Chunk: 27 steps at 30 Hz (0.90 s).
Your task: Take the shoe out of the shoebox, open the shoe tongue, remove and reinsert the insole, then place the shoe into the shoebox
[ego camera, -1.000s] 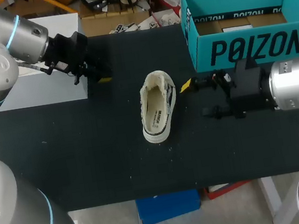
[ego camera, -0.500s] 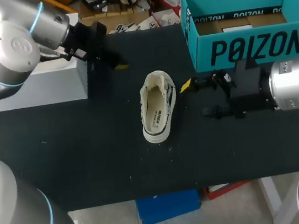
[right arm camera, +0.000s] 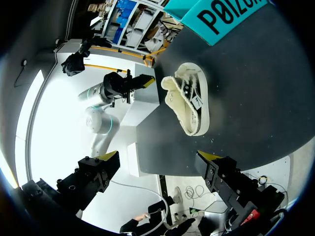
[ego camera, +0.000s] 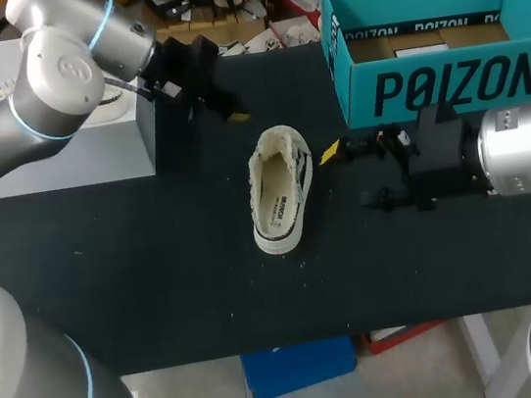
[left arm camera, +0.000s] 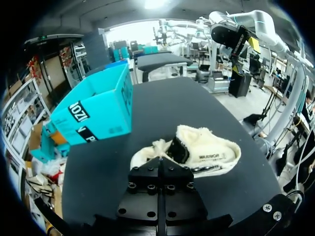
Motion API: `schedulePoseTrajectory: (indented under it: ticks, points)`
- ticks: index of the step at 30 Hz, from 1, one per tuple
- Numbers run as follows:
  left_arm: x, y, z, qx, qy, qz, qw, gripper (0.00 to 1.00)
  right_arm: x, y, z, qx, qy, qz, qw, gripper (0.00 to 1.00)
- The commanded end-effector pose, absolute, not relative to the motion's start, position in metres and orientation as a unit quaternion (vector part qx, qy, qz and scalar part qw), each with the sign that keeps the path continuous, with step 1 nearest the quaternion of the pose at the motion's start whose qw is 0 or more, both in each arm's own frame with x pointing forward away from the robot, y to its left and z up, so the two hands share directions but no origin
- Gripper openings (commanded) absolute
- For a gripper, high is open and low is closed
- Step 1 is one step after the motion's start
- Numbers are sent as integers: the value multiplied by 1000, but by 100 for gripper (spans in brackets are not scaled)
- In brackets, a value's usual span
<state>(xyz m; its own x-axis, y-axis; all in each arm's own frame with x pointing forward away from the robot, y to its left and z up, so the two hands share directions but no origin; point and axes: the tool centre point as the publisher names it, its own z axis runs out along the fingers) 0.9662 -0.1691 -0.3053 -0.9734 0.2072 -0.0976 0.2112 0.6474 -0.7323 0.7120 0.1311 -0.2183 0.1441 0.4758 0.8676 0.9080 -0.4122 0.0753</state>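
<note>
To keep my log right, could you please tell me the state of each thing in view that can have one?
Cream fleece-lined shoe: out of the box, lying on the black table, insole inside.
Teal cardboard shoebox: open, upright, no shoe in it.
Right gripper: open, empty, beside the shoe.
Left gripper: clear of the shoe; shut, empty.
</note>
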Motion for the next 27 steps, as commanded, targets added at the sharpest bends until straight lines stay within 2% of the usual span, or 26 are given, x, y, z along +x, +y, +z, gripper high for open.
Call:
schedulePoseTrajectory:
  ticks: [1, 27]
  points:
    - [967, -178, -311, 120, 909, -400, -6, 0, 712, 132, -218, -716, -484, -440, 245, 100]
    - [918, -192, -340, 134, 914, -379, -58, 0, 712, 132, -218, -716, -484, -440, 245, 100]
